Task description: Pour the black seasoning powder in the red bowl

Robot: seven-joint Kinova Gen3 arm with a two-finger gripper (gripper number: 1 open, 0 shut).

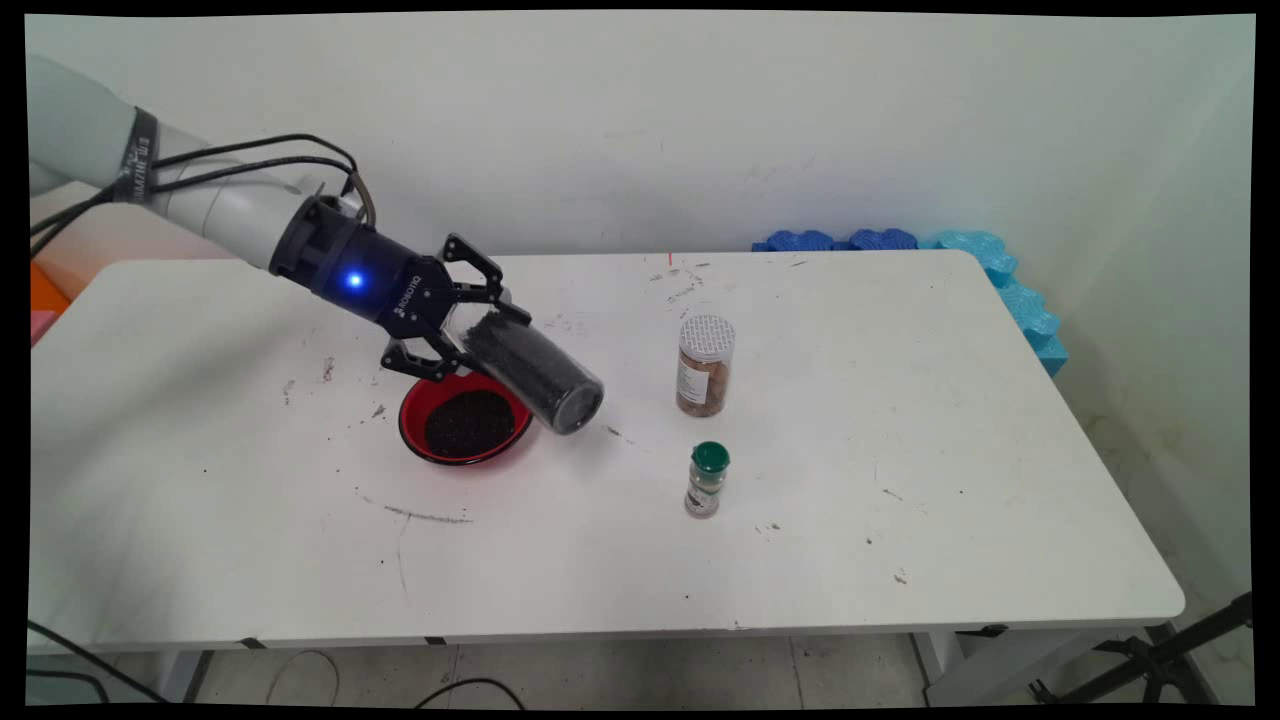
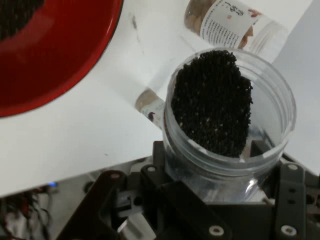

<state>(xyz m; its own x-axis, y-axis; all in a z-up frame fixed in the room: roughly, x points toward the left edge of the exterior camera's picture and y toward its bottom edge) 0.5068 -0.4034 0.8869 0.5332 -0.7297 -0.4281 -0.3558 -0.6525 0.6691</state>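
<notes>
Claw closed narrow on a clear plastic jar, fingers clamped against opposite sides of its wall near one end. Jar held off the bench, tilted steeply so that its far end slants down and to the right, above the right rim of a red bowl. Mostly filled with fine black grains, heaped to one side inside the jar in the hand view. Open mouth facing the hand camera there, so apparently no lid on, though hard to be sure from the main view.

Red bowl resting on the bench just below and left of the jar, with a dark pile of the same black grains in its middle. Not touched by the claw.

Well to the right of the bowl, a taller spice jar with a pale perforated cap and brownish contents, standing upright. In front of it, nearer the camera, a smaller bottle with a green cap, also upright. Both apart from the claw and from each other.

Scattered dark specks and smudges across the bench top. Behind the bench's far right corner, blue foam pieces against the wall.
</notes>
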